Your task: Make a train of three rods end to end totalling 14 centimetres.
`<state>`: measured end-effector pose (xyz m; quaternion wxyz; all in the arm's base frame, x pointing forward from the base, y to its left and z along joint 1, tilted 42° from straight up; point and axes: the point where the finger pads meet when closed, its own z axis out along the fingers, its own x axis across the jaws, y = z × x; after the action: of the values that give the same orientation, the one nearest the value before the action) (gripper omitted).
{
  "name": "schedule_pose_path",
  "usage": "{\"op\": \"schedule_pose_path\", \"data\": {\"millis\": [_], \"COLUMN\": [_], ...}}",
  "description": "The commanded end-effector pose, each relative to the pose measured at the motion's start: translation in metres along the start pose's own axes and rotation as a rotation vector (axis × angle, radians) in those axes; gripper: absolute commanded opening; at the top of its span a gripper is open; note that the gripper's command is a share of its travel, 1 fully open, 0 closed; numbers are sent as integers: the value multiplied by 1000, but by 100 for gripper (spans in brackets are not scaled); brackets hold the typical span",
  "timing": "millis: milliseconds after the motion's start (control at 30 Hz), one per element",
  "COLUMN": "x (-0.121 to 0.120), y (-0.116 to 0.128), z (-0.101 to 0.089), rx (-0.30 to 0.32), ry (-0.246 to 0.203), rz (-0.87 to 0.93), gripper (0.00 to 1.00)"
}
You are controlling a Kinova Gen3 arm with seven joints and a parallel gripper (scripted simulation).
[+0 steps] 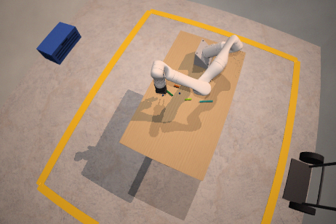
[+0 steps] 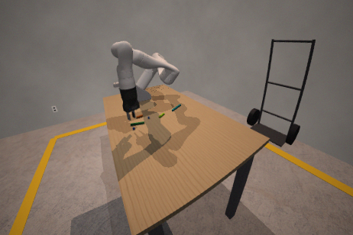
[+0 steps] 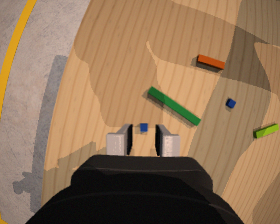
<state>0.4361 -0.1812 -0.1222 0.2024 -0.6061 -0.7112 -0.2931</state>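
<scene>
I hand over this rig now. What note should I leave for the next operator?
Gripper: half open, low over the table, fingers either side of one blue rod, apparently not gripping it yet.
Green rod, orange rod, second blue rod, lime rod and turquoise rod lie apart.
Done: no train yet.
Left: line up green, lime and one blue rod; keep the others away; release.

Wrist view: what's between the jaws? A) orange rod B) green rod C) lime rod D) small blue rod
D: a small blue rod lies between the two fingers; the green rod lies beyond them, to the right.
</scene>
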Motion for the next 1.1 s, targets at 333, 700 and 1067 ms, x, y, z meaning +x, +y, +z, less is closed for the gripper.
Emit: {"op": "schedule_pose_path", "data": {"millis": [333,700,1067], "x": [0,0,0], "y": [0,0,0], "z": [-1,-1,4], "rx": [-7,-7,-6], "ry": [-3,-3,-3], "rz": [-8,-8,-9], "gripper": [54,54,54]}}
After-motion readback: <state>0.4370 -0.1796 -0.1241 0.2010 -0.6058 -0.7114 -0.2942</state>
